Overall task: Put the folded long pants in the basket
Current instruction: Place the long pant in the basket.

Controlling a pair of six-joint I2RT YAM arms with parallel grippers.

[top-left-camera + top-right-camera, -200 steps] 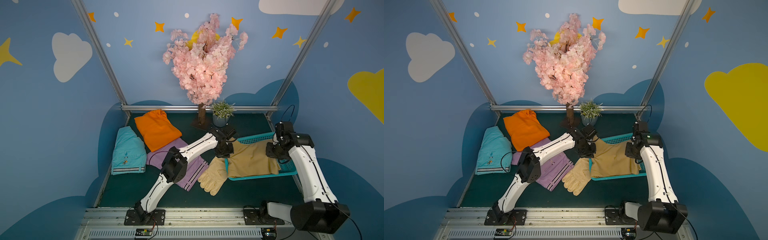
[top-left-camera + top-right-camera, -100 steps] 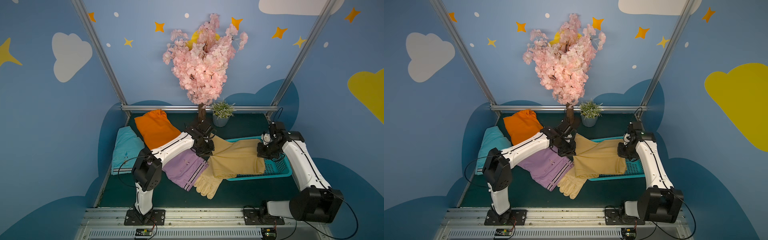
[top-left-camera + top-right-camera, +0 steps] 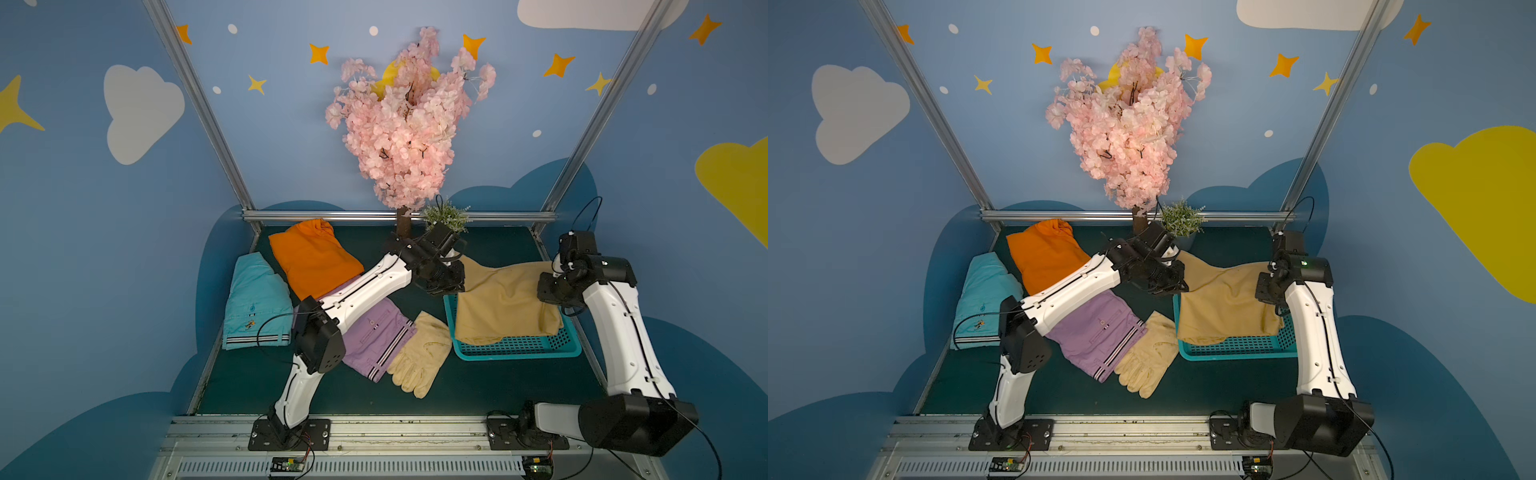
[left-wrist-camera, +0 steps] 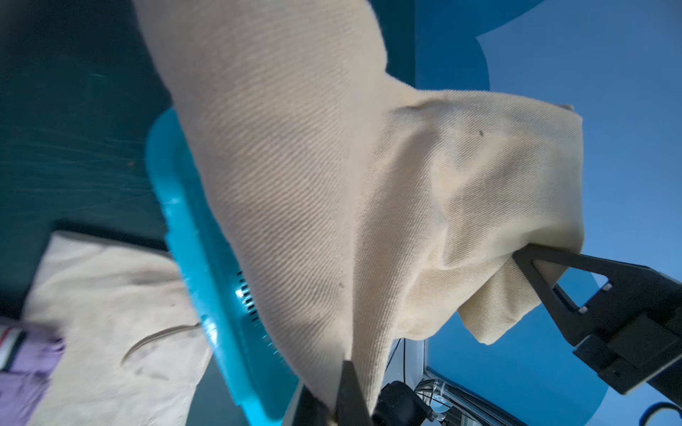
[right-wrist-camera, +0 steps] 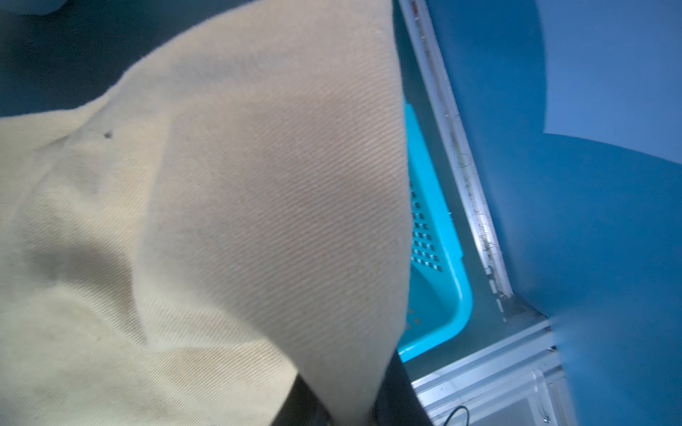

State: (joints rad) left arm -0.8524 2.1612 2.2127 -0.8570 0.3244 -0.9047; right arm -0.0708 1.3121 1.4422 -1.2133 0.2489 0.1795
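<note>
In both top views your two arms hold the tan pants [image 3: 503,303] spread above the basket [image 3: 515,356].
The left gripper [image 3: 456,272], on a low-reaching arm, is clamped on the corner above the basket's far left corner; the right gripper [image 3: 543,286], on a steep forearm, pinches the corner above the basket's right side; the pants sag between them into the basket.

Staged robot test booth, cloud-and-star painted walls [image 3: 104,208], aluminium frame [image 3: 395,216] (fake blossom tree [image 3: 403,137]).
</note>
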